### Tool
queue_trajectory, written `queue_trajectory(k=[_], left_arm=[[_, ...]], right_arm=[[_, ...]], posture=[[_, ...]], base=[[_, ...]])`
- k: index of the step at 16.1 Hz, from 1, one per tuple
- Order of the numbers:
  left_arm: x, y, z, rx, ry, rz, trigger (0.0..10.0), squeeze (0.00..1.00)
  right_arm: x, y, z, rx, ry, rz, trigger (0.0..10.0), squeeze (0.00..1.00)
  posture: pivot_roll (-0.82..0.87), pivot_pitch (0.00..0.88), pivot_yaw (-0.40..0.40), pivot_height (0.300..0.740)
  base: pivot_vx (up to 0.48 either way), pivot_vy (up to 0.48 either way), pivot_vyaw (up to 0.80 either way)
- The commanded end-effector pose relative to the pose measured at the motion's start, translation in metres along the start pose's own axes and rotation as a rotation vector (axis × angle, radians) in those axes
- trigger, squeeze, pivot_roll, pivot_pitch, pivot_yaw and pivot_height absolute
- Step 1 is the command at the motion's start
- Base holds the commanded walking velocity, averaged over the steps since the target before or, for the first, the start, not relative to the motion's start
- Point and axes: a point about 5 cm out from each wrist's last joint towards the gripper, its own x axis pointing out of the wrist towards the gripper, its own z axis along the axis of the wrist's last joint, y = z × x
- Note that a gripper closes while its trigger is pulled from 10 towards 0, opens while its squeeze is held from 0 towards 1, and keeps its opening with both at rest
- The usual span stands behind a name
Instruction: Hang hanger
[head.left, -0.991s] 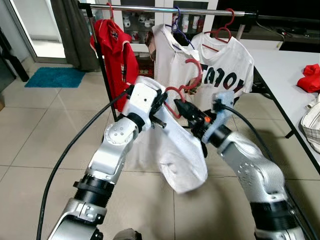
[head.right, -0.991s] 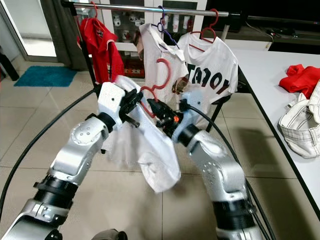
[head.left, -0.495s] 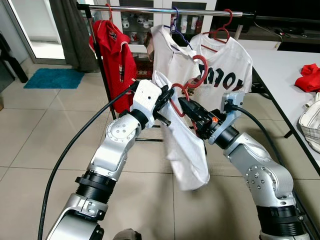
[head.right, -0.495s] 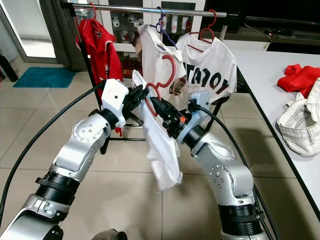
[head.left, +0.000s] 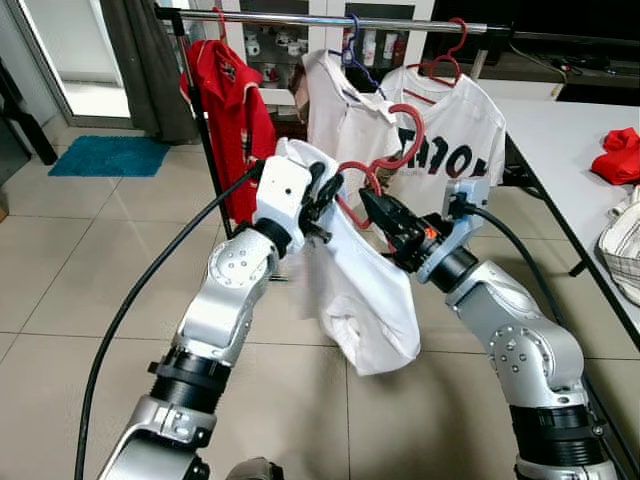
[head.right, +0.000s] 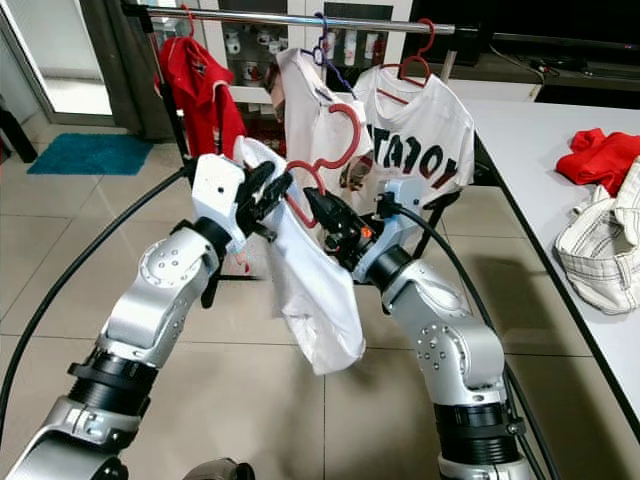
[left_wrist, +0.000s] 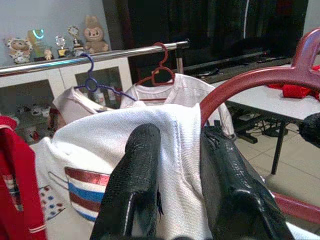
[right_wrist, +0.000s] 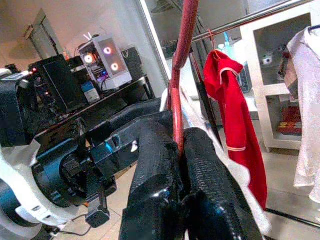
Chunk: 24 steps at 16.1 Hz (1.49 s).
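Note:
A red hanger (left_wrist: 250, 80) carries a white shirt (head.left: 365, 300) that droops in a loose fold between my two arms. My left gripper (head.left: 322, 195) is shut on the shirt's shoulder where it drapes over the hanger's end, and white cloth fills the gap between its fingers (left_wrist: 135, 175). My right gripper (head.left: 375, 205) is shut on the hanger's thin red bar (right_wrist: 182, 65) just below the hook. The hook (head.right: 352, 130) stands up in front of the hung shirts, below the metal rail (head.left: 300, 17).
On the rail hang a red polo (head.left: 235, 110), a white shirt on a blue hanger (head.left: 340, 110) and a lettered white shirt (head.left: 460, 130). A white table (head.left: 570, 130) on the right holds red cloth (head.left: 620, 155) and a bag (head.left: 625, 250). A black cable (head.left: 140, 300) trails left.
Both grippers have carried the hanger and shirt up and a little nearer the rail. The shirt has swung and now hangs fuller between the arms.

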Motion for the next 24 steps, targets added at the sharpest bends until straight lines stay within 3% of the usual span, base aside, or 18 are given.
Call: queue_trajectory(k=[1, 3, 5, 6, 7, 9, 11, 12, 13, 18, 19, 20, 21, 23, 24], left_arm=[[-0.007, 0.020, 0.002, 0.038, 0.000, 0.116, 10.0, 0.00], [-0.008, 0.018, 0.002, 0.049, 0.006, 0.112, 10.0, 0.00], [-0.008, 0.017, 0.002, 0.000, -0.009, 0.106, 4.3, 0.00], [-0.010, 0.016, 0.004, -0.043, -0.029, 0.099, 4.7, 0.00], [-0.012, 0.017, 0.005, -0.078, -0.050, 0.103, 10.0, 0.00], [-0.018, 0.018, 0.008, -0.126, -0.086, 0.084, 10.0, 0.00], [-0.021, 0.019, 0.010, -0.114, -0.095, 0.080, 10.0, 0.00], [-0.021, 0.020, 0.009, -0.093, -0.089, 0.085, 10.0, 0.75], [-0.024, 0.022, 0.009, -0.060, -0.079, 0.086, 10.0, 1.00], [-0.031, 0.027, 0.001, 0.212, -0.014, 0.025, 10.0, 0.98], [-0.031, 0.028, 0.000, 0.190, -0.013, 0.016, 10.0, 0.62], [-0.032, 0.028, 0.001, 0.184, -0.017, 0.004, 10.0, 0.47], [-0.033, 0.026, 0.004, 0.149, -0.049, -0.020, 10.0, 0.00], [-0.039, 0.024, 0.005, 0.006, -0.123, -0.042, 10.0, 0.00], [-0.042, 0.025, 0.002, -0.025, -0.118, -0.042, 10.0, 1.00]], right_arm=[[-0.006, -0.011, 0.011, -0.013, -0.045, -0.054, 10.0, 0.00], [-0.006, -0.011, 0.012, -0.013, -0.049, -0.053, 10.0, 0.00], [-0.005, -0.014, 0.013, -0.013, -0.054, -0.065, 10.0, 0.00], [-0.005, -0.015, 0.014, -0.012, -0.058, -0.071, 10.0, 0.00], [-0.005, -0.016, 0.015, -0.014, -0.059, -0.072, 10.0, 0.00], [-0.005, -0.016, 0.016, -0.021, -0.057, -0.063, 10.0, 0.00], [-0.005, -0.016, 0.017, -0.029, -0.052, -0.054, 10.0, 0.00], [-0.005, -0.017, 0.017, -0.034, -0.050, -0.052, 10.0, 0.00], [-0.004, -0.018, 0.018, -0.045, -0.045, -0.056, 10.0, 0.00], [-0.004, -0.021, 0.018, -0.074, -0.038, -0.078, 10.0, 0.00], [-0.004, -0.019, 0.018, -0.074, -0.041, -0.070, 10.0, 0.00], [-0.005, -0.019, 0.018, -0.075, -0.042, -0.069, 10.0, 0.00], [-0.006, -0.019, 0.018, -0.075, -0.047, -0.064, 10.0, 0.00], [-0.008, -0.018, 0.022, -0.118, -0.066, -0.078, 10.0, 0.00], [-0.008, -0.017, 0.023, -0.192, -0.060, -0.093, 10.0, 0.00]], posture=[[-0.06, 0.000, -0.006, 0.740], [-0.06, 0.000, -0.006, 0.740], [-0.06, 0.000, -0.003, 0.740], [-0.06, 0.000, -0.002, 0.740], [-0.06, 0.000, -0.002, 0.740], [-0.06, 0.000, -0.008, 0.740], [-0.06, 0.000, -0.013, 0.740], [-0.06, 0.000, -0.013, 0.740], [-0.06, 0.000, -0.013, 0.740], [-0.06, 0.000, -0.012, 0.740], [-0.06, 0.000, -0.009, 0.740], [-0.06, 0.000, -0.008, 0.740], [-0.06, 0.000, -0.010, 0.740], [-0.07, 0.000, -0.014, 0.740], [-0.07, 0.000, -0.012, 0.740]], base=[[0.000, 0.000, 0.00], [0.000, 0.000, 0.00], [0.000, 0.000, 0.00], [0.000, 0.000, 0.00], [0.000, 0.000, 0.00], [0.000, 0.000, 0.00], [0.000, 0.000, 0.00], [0.000, 0.000, 0.00], [0.000, 0.000, 0.00], [0.000, 0.000, 0.00], [0.000, 0.000, 0.00], [0.000, 0.000, 0.00], [0.000, 0.000, 0.00], [0.000, 0.000, 0.00], [0.000, 0.000, 0.00]])
